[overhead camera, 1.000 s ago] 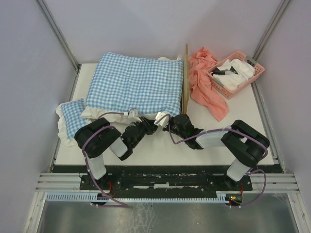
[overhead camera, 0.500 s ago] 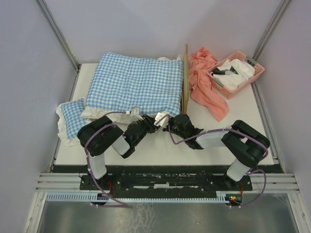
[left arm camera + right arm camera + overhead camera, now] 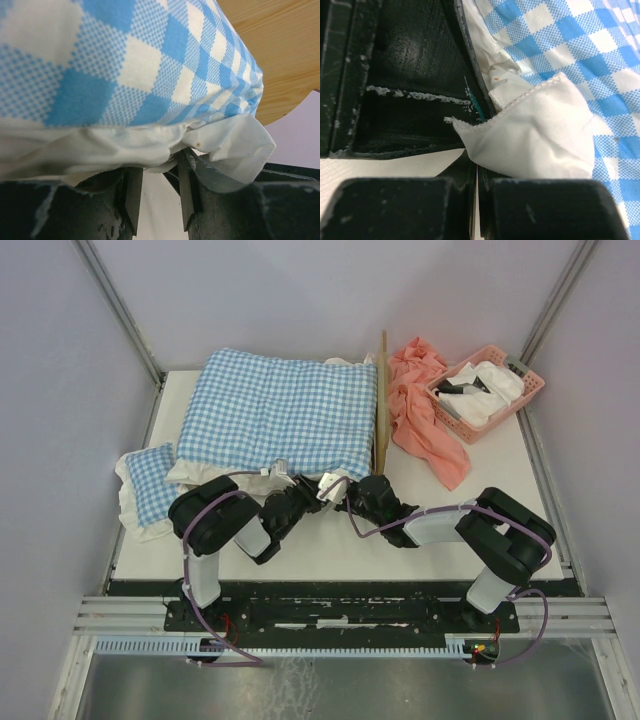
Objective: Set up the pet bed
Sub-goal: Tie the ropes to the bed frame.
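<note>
pet bed [image 3: 382, 400] just beyond right gripper [image 3: 338, 492], cushion frill [image 3: 535, 130] pinched

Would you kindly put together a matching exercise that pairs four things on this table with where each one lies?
Things:
1. checked cushion
2. pink basket
3. coral cloth
4. small checked pillow

Places:
A. at the left edge of the table
B. between the wooden headboard and the basket
C. at the far right corner
D. spread out to the left of the upright headboard

Pairs: 1-D, 2-C, 3-B, 4-A
</note>
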Available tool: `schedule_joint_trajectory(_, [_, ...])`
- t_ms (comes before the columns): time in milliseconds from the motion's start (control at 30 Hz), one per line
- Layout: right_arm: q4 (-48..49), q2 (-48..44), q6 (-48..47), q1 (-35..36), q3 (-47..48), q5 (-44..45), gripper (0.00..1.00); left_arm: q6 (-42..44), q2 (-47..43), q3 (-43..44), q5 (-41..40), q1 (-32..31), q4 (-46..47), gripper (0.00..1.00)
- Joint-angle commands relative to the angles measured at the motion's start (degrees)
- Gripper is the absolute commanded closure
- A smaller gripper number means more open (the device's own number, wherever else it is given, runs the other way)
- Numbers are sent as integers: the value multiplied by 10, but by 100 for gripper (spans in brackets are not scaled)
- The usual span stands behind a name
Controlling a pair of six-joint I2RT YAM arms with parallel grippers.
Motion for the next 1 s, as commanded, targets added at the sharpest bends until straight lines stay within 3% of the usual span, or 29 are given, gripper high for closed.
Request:
schedule_joint_trajectory(0, [35,-19,-8,-1,-3,-11,98,-38,11,18,-5,2,42,61])
schedule_joint_trajectory(233, [34,-20,-12,-1,-4,-13,98,-41,14,20,-6,3,43,66])
schedule_joint_trajectory(400, [35,-18,-14,0,-4,-13,98,-41,14,19,-9,3,37,78])
schedule_joint_trajectory(533, [34,-20,-2,0,-1,-11,98,-40,13,18,-11,3,38,95])
schedule_joint_trajectory(667, [22,-27,74,0,3,26,98,-42,10,12,-20,3,41,97])
schedule_joint_trajectory(733, [17,-30,124,0,-2,53,94,-43,9,12,-22,3,41,97])
schedule_joint_trajectory(833, [12,-32,213,0,-12,95,73,-46,8,11,-22,4,38,97])
schedule_joint_trajectory(967, [8,-60,317,0,-43,118,67,-48,8,4,-27,3,43,97])
